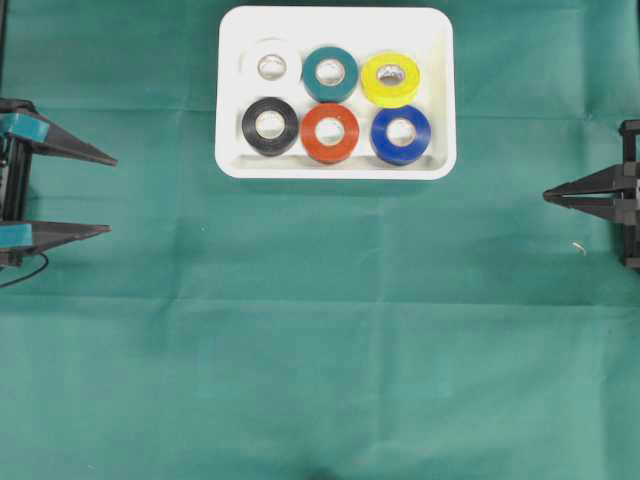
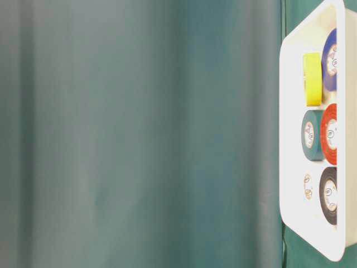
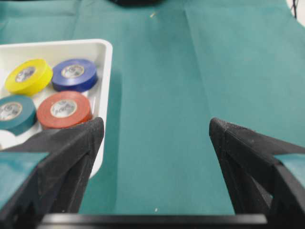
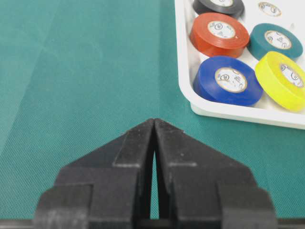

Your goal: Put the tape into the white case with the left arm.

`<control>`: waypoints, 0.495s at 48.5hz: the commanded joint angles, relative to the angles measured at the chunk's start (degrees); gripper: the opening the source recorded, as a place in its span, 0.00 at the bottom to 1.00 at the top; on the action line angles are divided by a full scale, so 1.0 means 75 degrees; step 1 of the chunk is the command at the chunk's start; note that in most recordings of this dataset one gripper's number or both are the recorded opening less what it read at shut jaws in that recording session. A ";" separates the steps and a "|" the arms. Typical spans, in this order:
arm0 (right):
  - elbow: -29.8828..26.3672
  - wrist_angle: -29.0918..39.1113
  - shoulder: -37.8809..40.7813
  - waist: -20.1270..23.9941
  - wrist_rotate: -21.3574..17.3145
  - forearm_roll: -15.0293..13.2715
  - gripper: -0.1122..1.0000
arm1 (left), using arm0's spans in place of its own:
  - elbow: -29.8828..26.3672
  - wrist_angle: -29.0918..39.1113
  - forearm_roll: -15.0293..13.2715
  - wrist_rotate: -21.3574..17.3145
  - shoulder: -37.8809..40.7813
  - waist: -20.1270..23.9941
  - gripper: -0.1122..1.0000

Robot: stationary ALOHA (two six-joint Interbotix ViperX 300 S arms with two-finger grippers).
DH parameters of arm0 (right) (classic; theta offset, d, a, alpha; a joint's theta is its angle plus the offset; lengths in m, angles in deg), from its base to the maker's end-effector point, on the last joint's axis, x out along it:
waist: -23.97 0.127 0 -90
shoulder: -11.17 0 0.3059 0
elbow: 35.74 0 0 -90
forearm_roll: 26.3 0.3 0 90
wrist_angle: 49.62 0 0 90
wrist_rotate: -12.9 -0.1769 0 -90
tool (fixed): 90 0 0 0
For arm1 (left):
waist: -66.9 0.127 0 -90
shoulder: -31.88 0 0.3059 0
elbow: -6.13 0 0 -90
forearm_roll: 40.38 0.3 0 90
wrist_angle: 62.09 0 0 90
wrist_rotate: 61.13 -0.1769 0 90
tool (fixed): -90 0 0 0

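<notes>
Overhead exterior view: six tape rolls are seen lying in two rows inside the white case (image 1: pixel 336 165), which sits at the far edge of the desk (image 1: pixel 320 350); no roll is left on the green cloth, so the task is judged done. The left gripper (image 1: pixel 110 194) is held at the left edge, its fingers (image 1: pixel 85 152) wide apart and empty, with the case ahead and toward the far side. The right gripper (image 1: pixel 546 196) is held at the right edge, fingers pressed together. The white roll (image 1: pixel 270 65), plain from above, is barely made out in the table-level view.
</notes>
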 commanded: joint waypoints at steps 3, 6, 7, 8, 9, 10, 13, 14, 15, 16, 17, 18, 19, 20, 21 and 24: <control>-0.0082 -0.0094 0.0047 -0.0023 0.0000 0.0000 0.02 | 0.0047 0.0223 -0.0012 0.0000 -0.0223 0.0059 0.97; -0.0094 -0.0094 0.0047 -0.0023 0.0000 0.0000 0.02 | 0.0094 0.0387 -0.0012 0.0000 -0.0305 0.0059 0.97; -0.0082 -0.0082 0.0059 -0.0035 0.0000 0.0000 0.02 | 0.0105 0.0434 -0.0012 0.0012 -0.0340 0.0059 0.97; -0.0082 -0.0082 0.0047 -0.0023 -0.0012 0.0000 0.02 | 0.0117 0.0480 -0.0023 0.0000 -0.0352 0.0059 0.97; -0.0082 -0.0082 0.0059 -0.0035 0.0000 0.0000 0.02 | 0.0129 0.0527 -0.0012 0.0000 -0.0375 0.0059 0.97; -0.0082 -0.0082 0.0059 -0.0023 -0.0012 0.0000 0.02 | 0.0152 0.0563 -0.0012 0.0000 -0.0398 0.0059 0.97; -0.0082 -0.0082 0.0047 -0.0035 -0.0012 0.0000 0.02 | 0.0199 0.0680 -0.0023 0.0000 -0.0457 0.0059 0.97; -0.0082 -0.0082 0.0047 -0.0035 0.0000 0.0000 0.02 | 0.0223 0.0715 -0.0012 0.0000 -0.0480 0.0059 0.97; -0.0082 -0.0082 0.0047 -0.0035 -0.0012 0.0000 0.02 | 0.0246 0.0738 -0.0012 0.0000 -0.0504 0.0059 0.97; -0.0082 -0.0082 0.0047 -0.0023 -0.0012 0.0000 0.02 | 0.0281 0.0773 -0.0012 0.0000 -0.0516 0.0059 0.97; -0.0082 -0.0094 0.0047 -0.0035 0.0000 0.0000 0.02 | 0.0305 0.0773 -0.0012 0.0000 -0.0539 0.0059 0.97; -0.0082 -0.0082 0.0047 -0.0035 0.0000 0.0000 0.02 | 0.0328 0.0797 -0.0023 0.0000 -0.0562 0.0059 0.97; -0.0082 -0.0082 0.0059 -0.0035 -0.0012 0.0000 0.02 | 0.0363 0.0809 -0.0012 0.0000 -0.0586 0.0059 0.97; -0.0082 -0.0094 0.0047 -0.0035 -0.0012 0.0000 0.02 | 0.0398 0.0820 -0.0012 0.0000 -0.0609 0.0059 0.97; -0.0094 -0.0094 0.0047 -0.0035 -0.0012 0.0000 0.02 | 0.0434 0.0832 -0.0012 0.0000 -0.0633 0.0059 0.97; -0.0082 -0.0094 0.0047 -0.0035 -0.0012 0.0000 0.02 | 0.0516 0.0867 -0.0012 0.0000 -0.0691 0.0059 0.97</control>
